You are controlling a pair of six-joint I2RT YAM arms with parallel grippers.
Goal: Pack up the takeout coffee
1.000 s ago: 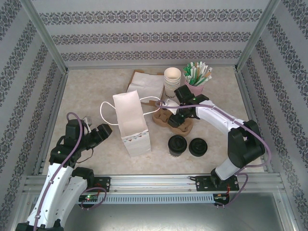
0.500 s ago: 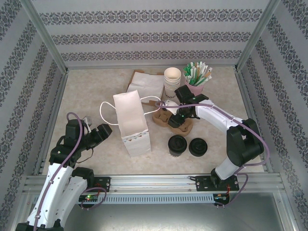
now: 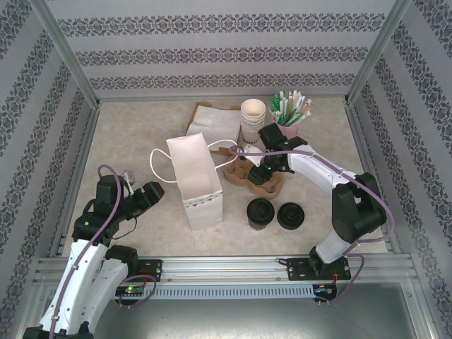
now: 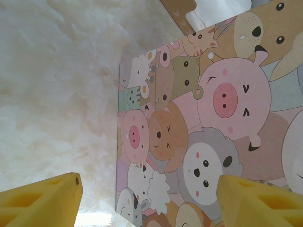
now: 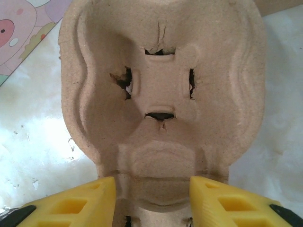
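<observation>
Takeout coffee (image 3: 260,213) stands on the table (image 3: 134,134), right of the white paper bag (image 3: 194,176) and just beside the squat black lid pile (image 3: 290,215), which is on its right; cup upright, dome lid up, long axis vertical, base on the tabletop.

Right gripper (image 3: 263,171) is farther from the arm bases than the coffee, near it but apart, no contact; it hangs over the pulp cup carrier (image 3: 274,188), which lies between the coffee and the stack of cream cups (image 3: 253,116). In the right wrist view both yellow fingers (image 5: 71,205) flank the narrow middle of the carrier, jaws partly apart with the pulp rim between them; inner faces sit right at the rim edges; cannot tell if they actually pinch it.

Left gripper (image 3: 155,189) is on the far side of the bag from the coffee, well apart from it, the bag between them; jaws spread wide, nothing between them; left wrist view has its fingers (image 4: 42,198) aimed at the bag's cartoon-animal printed side, not touching.

Bag upright, mouth open upward, white cord handle looped out to the left. Pink holder with green-and-white straws (image 3: 289,113) sits beside the cream cups at the back.
</observation>
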